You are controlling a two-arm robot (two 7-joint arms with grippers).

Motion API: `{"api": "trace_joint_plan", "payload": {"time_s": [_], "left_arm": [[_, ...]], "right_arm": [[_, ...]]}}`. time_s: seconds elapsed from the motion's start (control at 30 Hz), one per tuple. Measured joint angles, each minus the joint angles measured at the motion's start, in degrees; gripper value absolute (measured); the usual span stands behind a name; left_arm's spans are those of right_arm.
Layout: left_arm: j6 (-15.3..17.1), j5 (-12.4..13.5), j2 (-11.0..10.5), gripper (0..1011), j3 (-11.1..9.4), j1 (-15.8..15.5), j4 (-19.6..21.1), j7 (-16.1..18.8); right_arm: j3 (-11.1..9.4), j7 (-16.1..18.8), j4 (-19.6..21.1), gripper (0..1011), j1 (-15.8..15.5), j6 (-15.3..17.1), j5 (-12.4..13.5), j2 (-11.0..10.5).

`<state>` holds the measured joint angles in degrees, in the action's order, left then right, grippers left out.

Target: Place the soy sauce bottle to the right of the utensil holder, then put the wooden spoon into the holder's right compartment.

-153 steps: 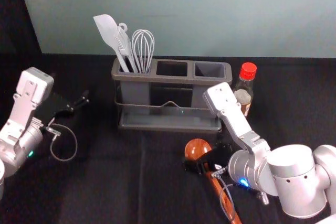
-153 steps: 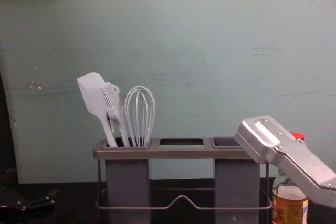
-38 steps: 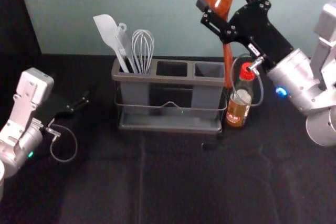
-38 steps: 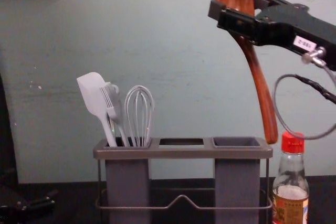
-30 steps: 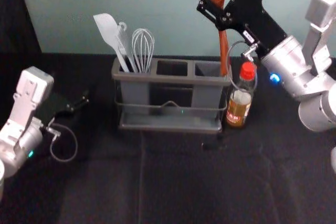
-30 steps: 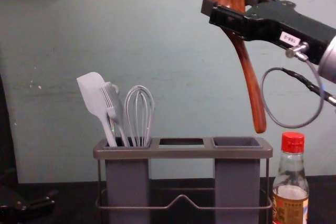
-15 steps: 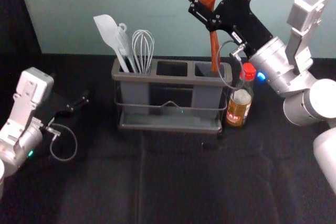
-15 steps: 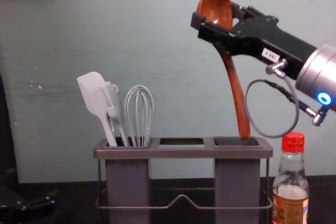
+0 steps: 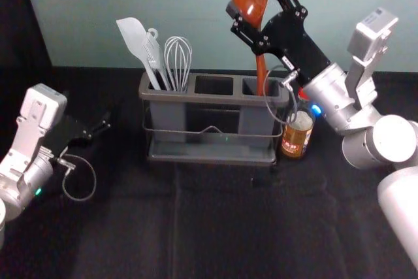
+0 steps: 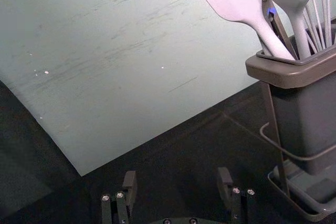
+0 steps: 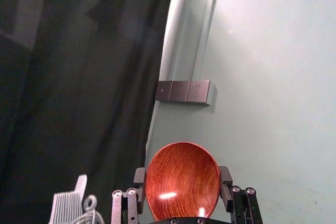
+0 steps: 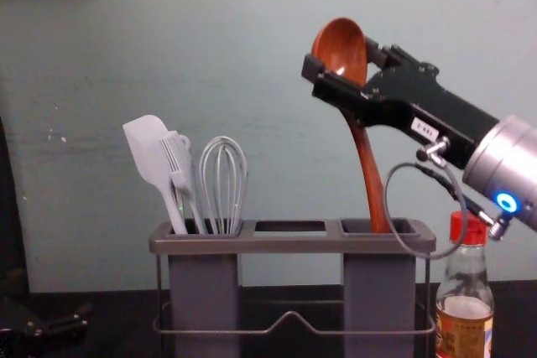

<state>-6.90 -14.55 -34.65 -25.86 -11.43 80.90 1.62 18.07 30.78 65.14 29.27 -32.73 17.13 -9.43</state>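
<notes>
Spoon (image 12: pixel 340 38), 1, snug in right pincer (image 12: pixel 341 59) above holder (image 12: pixel 292 243), handle (image 12: pixel 369 178) within right compartment (image 12: pixel 404 227) of 3, left pincer (image 9: pixel 105 123) wide at left

2 silver-white arms (image 9: pixel 392 138), black right tool (image 12: pixel 340 55), looped grey cable (image 12: pixel 386 199), blue ring light (image 12: pixel 506 202), white label (image 12: pixel 424 129), silver screws (image 11: pixel 251 191)

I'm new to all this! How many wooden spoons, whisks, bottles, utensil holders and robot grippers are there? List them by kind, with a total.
Wooden spoon: 1
Whisk: 1
Soy sauce bottle: 1
Utensil holder: 1
Grippers: 2, the left gripper and the right gripper
Total: 6
</notes>
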Motion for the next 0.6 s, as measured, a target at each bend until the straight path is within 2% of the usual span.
{"api": "trace_joint_plan", "payload": {"time_s": [0.33,0.6], "left_arm": [[0.0,0.0,0.0,1005,0.0,0.0,0.0,0.0],[0.0,0.0,0.0,1005,0.0,0.0,0.0,0.0]], "right_arm": [[-0.5,0.5,-2.0,839,-1.4,-1.1,0.0,0.1],[-0.8,0.8,-2.1,839,-2.8,-1.2,0.3,0.0]]}}
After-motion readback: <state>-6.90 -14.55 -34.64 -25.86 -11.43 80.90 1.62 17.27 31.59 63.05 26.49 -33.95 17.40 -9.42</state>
